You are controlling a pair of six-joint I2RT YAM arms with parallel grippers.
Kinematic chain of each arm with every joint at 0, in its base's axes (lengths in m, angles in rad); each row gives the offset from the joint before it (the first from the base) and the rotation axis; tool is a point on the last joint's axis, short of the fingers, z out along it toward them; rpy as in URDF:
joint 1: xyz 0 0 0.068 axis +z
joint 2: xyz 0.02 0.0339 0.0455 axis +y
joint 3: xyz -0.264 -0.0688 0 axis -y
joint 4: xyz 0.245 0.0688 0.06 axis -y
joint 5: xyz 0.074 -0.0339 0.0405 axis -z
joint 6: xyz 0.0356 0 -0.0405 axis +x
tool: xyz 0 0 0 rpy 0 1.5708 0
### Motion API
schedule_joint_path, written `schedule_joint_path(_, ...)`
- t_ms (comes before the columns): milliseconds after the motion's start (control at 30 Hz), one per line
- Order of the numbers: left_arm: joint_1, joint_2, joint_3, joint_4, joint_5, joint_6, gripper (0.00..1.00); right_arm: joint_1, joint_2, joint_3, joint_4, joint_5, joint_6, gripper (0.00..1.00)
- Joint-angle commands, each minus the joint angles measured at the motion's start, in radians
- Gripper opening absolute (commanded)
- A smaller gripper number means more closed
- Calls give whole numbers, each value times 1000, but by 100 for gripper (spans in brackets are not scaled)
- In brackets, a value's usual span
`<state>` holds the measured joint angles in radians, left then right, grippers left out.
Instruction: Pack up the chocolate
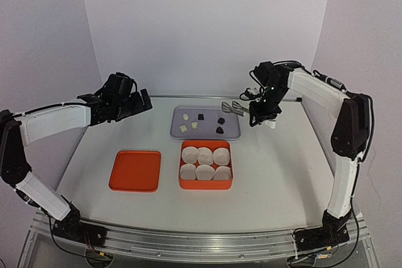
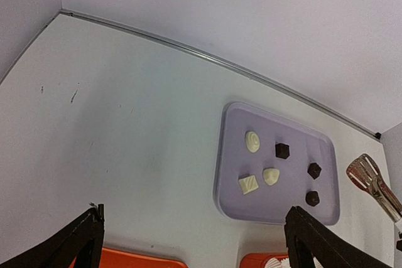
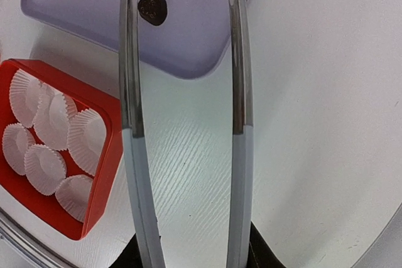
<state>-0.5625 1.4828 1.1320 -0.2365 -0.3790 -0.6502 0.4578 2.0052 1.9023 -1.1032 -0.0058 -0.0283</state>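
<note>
Three cream-white chocolates and three dark chocolates lie on a lavender tray. My right gripper is shut on the handle end of metal tongs. The tongs' two arms stand spread, reaching over the tray's right end, with one dark chocolate beside the left arm. The tips are cut off at the top of the right wrist view. My left gripper hovers open, left of the tray, holding nothing.
An orange box holding several white paper cups sits just in front of the tray. Its flat orange lid lies to the left. A metal rail marks the table's far edge.
</note>
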Motion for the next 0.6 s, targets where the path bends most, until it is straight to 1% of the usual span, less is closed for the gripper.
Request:
schedule_joint_path(0, 38, 28, 54, -23, -22, 13, 100, 27, 58, 75, -45, 104, -216, 36)
schedule_joint_path(100, 71, 44, 35, -8, 29, -15, 100, 32, 102, 127, -45, 185, -282, 36)
schedule_joint_path(200, 102, 61, 16, 23, 86, -29, 100, 31, 151, 168, -45, 212, -350, 36)
schedule_joint_path(367, 144, 84, 13, 29, 140, -47, 100, 31, 216, 240, -44, 227, -369, 37)
schedule_joint_path(567, 148, 97, 12, 37, 148, -51, 100, 30, 268, 290, -44, 258, -378, 37)
